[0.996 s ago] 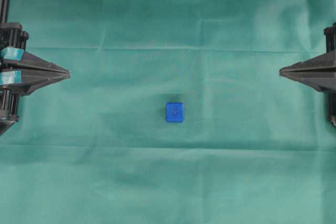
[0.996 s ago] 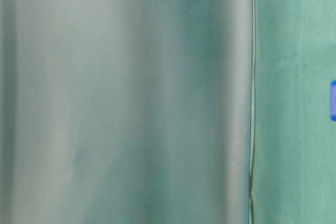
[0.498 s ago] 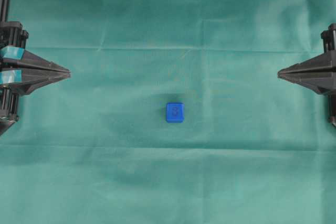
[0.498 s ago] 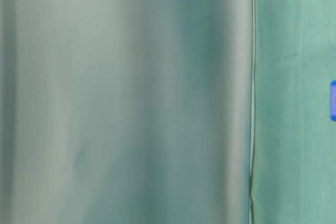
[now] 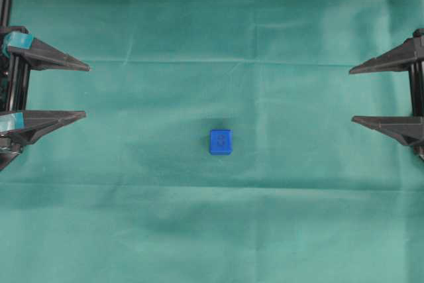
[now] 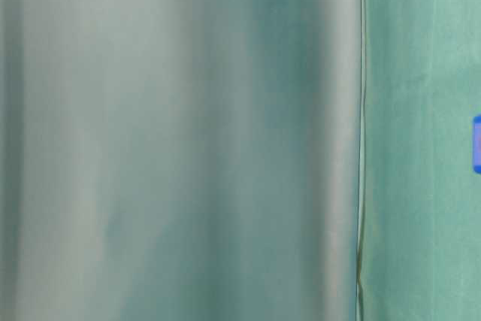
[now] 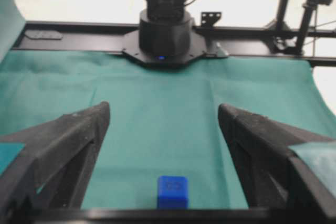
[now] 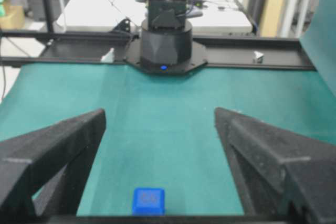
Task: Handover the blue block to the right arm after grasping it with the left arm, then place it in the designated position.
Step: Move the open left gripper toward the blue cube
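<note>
A small bright-blue plastic cube with rounded edges, the blue block (image 5: 220,142), sits alone near the middle of the green cloth (image 5: 212,230) that covers the tabletop. A faint embossed mark shows on its top face. Nothing touches it, and it stands in no container.

At the left edge of the overhead view, the left arm's end effector (image 5: 83,91), with pointed black fingers and teal bands at the finger bases, is released, its two fingers spread wide apart with only cloth between them. At the right edge, the right arm's all-black pointed end effector (image 5: 354,95) is likewise released, fingers spread wide, grasping nothing. Both are well apart from the blue block, which lies between them and a little lower in that view.

In the left wrist view the blue block (image 7: 172,192) rests on the cloth between the spread fingers, apart from both, with the opposite arm's black base (image 7: 165,32) at the far edge. The right wrist view shows the same arrangement. In the table-level view only a sliver of the blue block (image 6: 476,143) shows at the right edge; the rest is blurred green.
</note>
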Motion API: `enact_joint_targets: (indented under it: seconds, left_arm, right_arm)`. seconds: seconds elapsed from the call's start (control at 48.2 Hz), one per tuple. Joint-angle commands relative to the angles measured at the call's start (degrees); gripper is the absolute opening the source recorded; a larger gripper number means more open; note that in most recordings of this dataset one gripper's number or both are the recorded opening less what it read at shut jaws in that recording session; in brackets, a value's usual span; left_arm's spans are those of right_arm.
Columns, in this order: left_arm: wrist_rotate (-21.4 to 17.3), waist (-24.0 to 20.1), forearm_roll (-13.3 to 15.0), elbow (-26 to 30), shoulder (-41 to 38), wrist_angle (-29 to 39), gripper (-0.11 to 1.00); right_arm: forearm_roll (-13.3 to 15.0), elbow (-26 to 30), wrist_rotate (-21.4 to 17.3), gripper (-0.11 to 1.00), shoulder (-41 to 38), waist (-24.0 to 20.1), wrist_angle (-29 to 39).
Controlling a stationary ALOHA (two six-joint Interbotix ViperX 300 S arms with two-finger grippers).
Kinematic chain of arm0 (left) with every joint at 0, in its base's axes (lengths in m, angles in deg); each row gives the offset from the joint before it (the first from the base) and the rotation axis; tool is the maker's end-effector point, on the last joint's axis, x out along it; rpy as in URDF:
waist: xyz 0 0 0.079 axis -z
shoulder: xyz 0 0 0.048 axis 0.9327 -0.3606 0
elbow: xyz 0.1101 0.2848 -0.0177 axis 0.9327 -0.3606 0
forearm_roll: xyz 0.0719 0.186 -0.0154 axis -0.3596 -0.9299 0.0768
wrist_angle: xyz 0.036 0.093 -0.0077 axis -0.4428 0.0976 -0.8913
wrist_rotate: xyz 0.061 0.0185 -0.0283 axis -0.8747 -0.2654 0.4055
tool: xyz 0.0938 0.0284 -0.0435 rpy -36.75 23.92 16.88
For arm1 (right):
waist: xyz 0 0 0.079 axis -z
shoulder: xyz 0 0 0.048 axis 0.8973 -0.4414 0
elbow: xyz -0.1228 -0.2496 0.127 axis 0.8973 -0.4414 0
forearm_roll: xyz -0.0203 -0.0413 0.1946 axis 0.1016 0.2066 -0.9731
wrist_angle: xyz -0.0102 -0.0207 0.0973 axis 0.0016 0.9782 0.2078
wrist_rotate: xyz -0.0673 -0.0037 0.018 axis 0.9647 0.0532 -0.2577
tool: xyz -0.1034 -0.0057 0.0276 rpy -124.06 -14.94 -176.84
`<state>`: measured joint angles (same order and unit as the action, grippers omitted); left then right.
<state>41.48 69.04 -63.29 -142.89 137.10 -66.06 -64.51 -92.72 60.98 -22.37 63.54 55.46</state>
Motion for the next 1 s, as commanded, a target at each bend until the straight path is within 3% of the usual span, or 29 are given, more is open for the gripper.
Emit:
enact_joint_targets:
  seconds: [0.0, 0.332, 0.976]
  left_arm:
    - [-0.1, -0.1, 0.1, 1.6, -0.4, 0.3, 1.0]
    - [-0.1, -0.1, 0.0, 3.4, -3.3, 0.0, 1.0]
    - [-0.8, -0.1, -0.1, 20.3, -25.9, -3.0, 1.0]
  right_arm:
    - [0.1, 1.5, 0.1, 0.93, -0.5, -0.1, -0.2]
    - [0.2, 1.7, 0.3, 0.93, -0.6, 0.3, -0.1]
    - [0.4, 1.8, 0.4, 0.93, -1.5, 0.6, -0.4]
